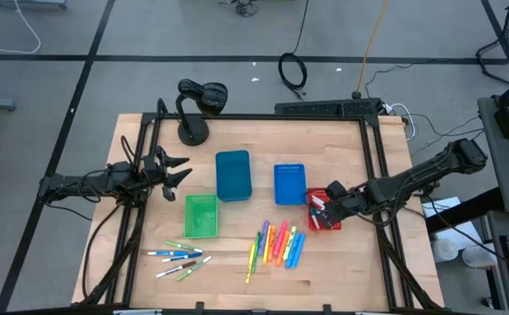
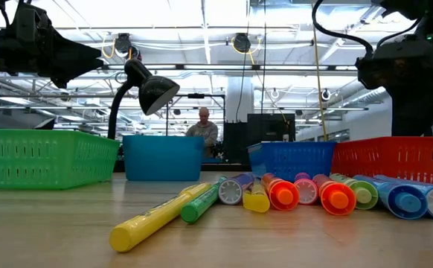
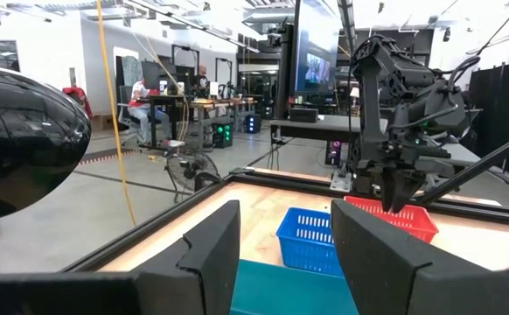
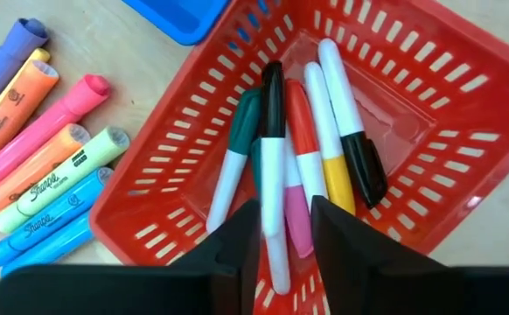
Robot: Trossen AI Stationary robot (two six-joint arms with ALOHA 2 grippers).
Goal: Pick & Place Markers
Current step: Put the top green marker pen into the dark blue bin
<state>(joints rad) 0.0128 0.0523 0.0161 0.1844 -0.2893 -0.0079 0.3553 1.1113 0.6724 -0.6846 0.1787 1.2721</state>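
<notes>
Nearest you on the pale wooden table lie the markers not yet sorted: a fan of fat neon highlighter markers in yellow, orange, pink, blue and purple towards the right, and a loose cluster of thin white-bodied pens with coloured caps towards the left, both well apart from any gripper. Just beyond the highlighters sits the red slotted plastic bin, and your right gripper hangs directly over it; between its dark fingers shows a white pen with a black cap, lying among the white-bodied pens already in the bin. The fingers stand a little apart to either side of that pen, and I cannot tell whether they grip it or have let it go; my judgement is that you are at the release step of one placement. The next move calls for lifting the right arm straight up clear of the bin wall, then swinging it towards the highlighters for another pick. That arm reaches in from the right edge, wrist bent down over the bin. The green bin stands to the left, and farther back stand the blue bin and the teal bin. Your left gripper waits at the left side, fingers parted and empty, pointing towards the teal bin.
</notes>
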